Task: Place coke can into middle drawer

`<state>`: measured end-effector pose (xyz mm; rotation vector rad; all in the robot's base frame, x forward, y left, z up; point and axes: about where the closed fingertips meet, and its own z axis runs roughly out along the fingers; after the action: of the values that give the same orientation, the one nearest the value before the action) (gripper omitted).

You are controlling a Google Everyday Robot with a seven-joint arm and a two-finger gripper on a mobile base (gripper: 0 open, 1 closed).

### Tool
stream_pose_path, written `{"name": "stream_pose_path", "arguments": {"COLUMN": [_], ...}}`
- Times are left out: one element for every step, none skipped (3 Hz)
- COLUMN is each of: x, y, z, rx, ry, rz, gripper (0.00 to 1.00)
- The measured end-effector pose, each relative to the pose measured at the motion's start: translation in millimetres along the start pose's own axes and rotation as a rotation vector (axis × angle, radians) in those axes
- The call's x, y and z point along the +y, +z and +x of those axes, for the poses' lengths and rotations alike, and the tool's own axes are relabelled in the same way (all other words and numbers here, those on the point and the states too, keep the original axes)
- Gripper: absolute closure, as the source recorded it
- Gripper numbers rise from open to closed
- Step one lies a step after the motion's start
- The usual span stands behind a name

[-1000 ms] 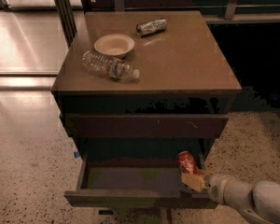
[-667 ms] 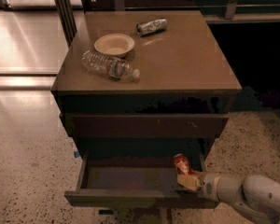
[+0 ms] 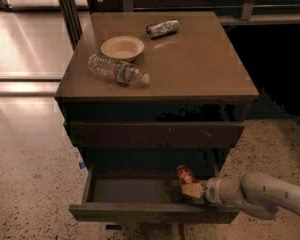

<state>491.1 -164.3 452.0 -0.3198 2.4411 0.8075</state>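
Coke can (image 3: 186, 175), a small red-orange metal cylinder, hangs tilted over the right end of the wide dark-brown middle drawer (image 3: 125, 190), pinched at its lower end by my pale hand (image 3: 192, 190). I fear that, released so, it tips and rolls, or knocks the right drawer wall.

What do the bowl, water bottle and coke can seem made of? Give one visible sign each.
The bowl: likely paper or foam, matte cream. The water bottle: clear plastic, see-through, glinting. The coke can: probably painted metal, glossy red, held by the gripper at the right end of the middle drawer.
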Motion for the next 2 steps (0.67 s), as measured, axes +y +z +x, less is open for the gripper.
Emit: {"name": "stream_pose_path", "arguments": {"x": [0.1,0.2], "y": [4.1,4.0], "z": [-0.5,-0.4], "rx": [0.008,0.008], "ry": [-0.005,-0.004], "rz": [-0.002,-0.002], "gripper": [0.85,0.62]}}
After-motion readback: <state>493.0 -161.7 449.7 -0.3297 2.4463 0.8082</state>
